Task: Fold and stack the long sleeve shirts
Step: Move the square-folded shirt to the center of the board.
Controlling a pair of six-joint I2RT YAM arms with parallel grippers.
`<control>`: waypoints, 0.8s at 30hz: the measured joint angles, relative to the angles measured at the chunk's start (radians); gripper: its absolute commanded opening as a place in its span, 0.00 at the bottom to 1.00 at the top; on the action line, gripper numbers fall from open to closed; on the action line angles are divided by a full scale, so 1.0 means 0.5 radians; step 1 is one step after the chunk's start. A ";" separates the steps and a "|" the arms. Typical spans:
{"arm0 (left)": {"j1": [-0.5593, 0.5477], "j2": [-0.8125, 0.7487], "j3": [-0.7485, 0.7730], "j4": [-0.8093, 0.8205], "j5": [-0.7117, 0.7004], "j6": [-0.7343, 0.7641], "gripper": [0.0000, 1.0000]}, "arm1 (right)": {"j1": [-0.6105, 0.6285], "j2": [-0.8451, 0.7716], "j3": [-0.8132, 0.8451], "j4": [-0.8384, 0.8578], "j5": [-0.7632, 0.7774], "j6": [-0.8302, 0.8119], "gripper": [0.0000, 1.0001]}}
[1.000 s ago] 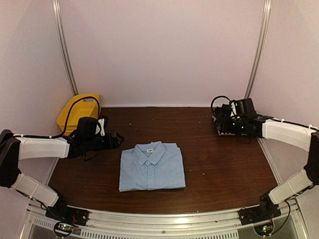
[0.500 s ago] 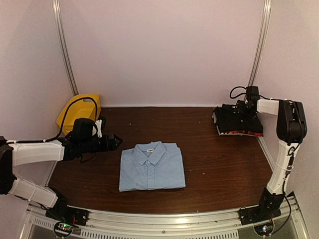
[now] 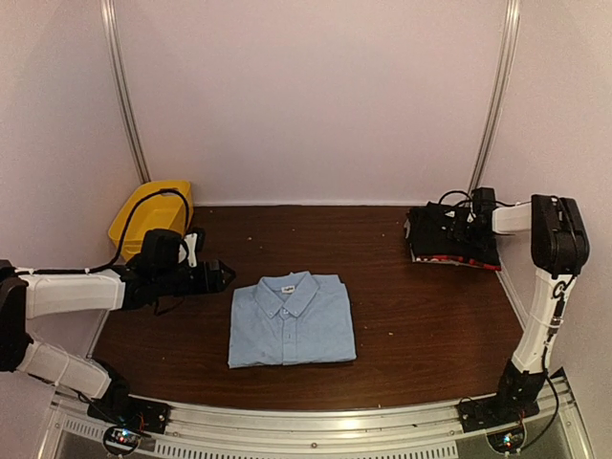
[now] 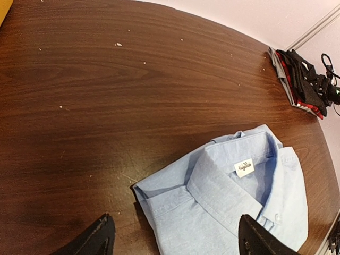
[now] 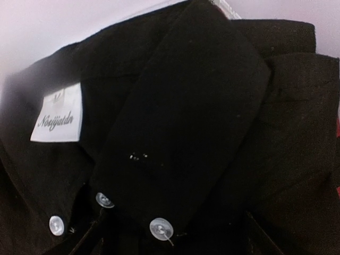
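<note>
A light blue long sleeve shirt (image 3: pixel 292 320) lies folded, collar up, in the middle of the table. My left gripper (image 3: pixel 222 275) hovers just left of its collar, open and holding nothing. In the left wrist view the same blue shirt (image 4: pixel 239 196) lies between and beyond my spread fingertips (image 4: pixel 101 236). At the back right a folded black shirt (image 3: pixel 449 236) tops a small stack, with a red-edged shirt (image 3: pixel 466 259) under it. My right gripper (image 3: pixel 448 220) is low over that stack. Its wrist view is filled by the black collar (image 5: pixel 180 106), pale buttons and a white label, with the dark fingers spread wide.
A yellow plastic basket (image 3: pixel 148 215) stands at the back left corner, with the left arm's cable across it. Pale walls with metal rails enclose the dark wooden table (image 3: pixel 402 316). The stack sits close to the right wall.
The right arm has swung back and folded upright, bringing its gripper down close over the black shirt. The stack has shifted slightly. The left gripper has barely moved.
</note>
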 measured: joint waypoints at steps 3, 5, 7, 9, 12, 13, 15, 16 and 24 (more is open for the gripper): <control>0.000 -0.005 -0.001 -0.011 0.002 0.002 0.81 | 0.061 -0.184 -0.254 0.049 -0.002 -0.009 0.82; 0.000 -0.019 -0.008 -0.016 0.005 0.002 0.82 | 0.108 -0.298 -0.401 0.060 0.000 -0.009 0.82; 0.000 -0.035 -0.023 -0.020 0.012 0.004 0.82 | 0.166 -0.405 -0.546 0.068 0.001 -0.010 0.82; 0.000 -0.050 -0.038 -0.025 0.021 0.009 0.82 | 0.239 -0.494 -0.660 0.075 0.019 -0.010 0.82; 0.000 -0.066 -0.055 -0.029 0.034 0.015 0.82 | 0.344 -0.613 -0.808 0.089 0.049 0.006 0.82; 0.000 -0.072 -0.060 -0.030 0.037 0.017 0.82 | 0.391 -0.633 -0.829 0.085 0.053 0.010 0.82; 0.000 -0.093 -0.079 -0.030 0.043 0.017 0.82 | 0.473 -0.697 -0.901 0.087 0.076 0.031 0.82; 0.000 -0.108 -0.093 -0.029 0.047 0.017 0.82 | 0.518 -0.735 -0.941 0.085 0.089 0.043 0.82; 0.000 -0.163 -0.259 -0.023 0.076 -0.008 0.88 | 0.768 -1.019 -1.087 -0.105 0.116 0.146 0.84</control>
